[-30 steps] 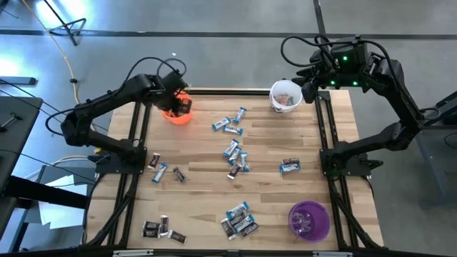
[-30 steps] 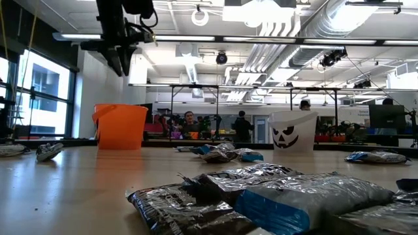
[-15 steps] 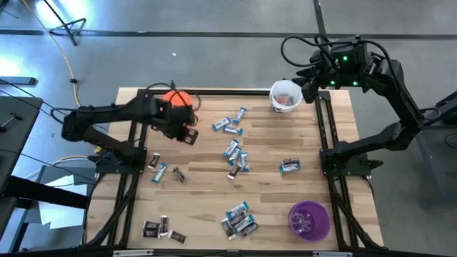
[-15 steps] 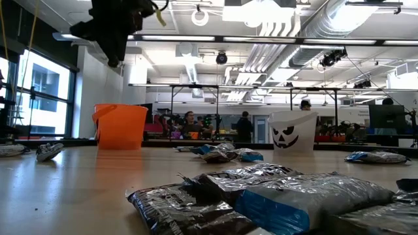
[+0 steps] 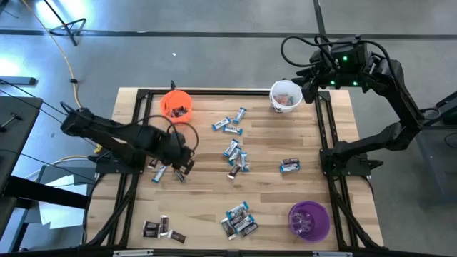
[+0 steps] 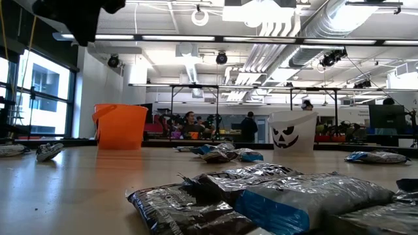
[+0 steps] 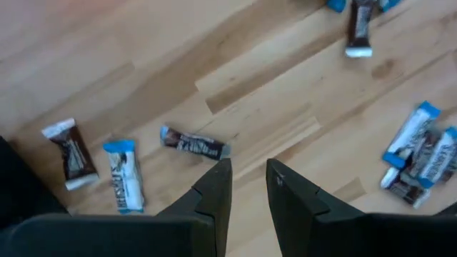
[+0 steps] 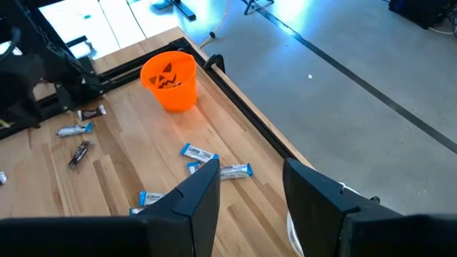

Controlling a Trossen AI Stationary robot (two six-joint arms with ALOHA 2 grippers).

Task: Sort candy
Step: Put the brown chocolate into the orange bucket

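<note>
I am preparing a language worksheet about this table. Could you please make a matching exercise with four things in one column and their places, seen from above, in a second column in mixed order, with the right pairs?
Things:
1. orange cup
2. white cup
3. purple cup
4. left gripper

Places (high view):
A. lower right corner of the table
B. over the left part of the table, above loose candy
C. top edge, right of the middle, beside the right gripper
D. top edge, left of the middle

Pairs: 1-D, 2-C, 3-A, 4-B
</note>
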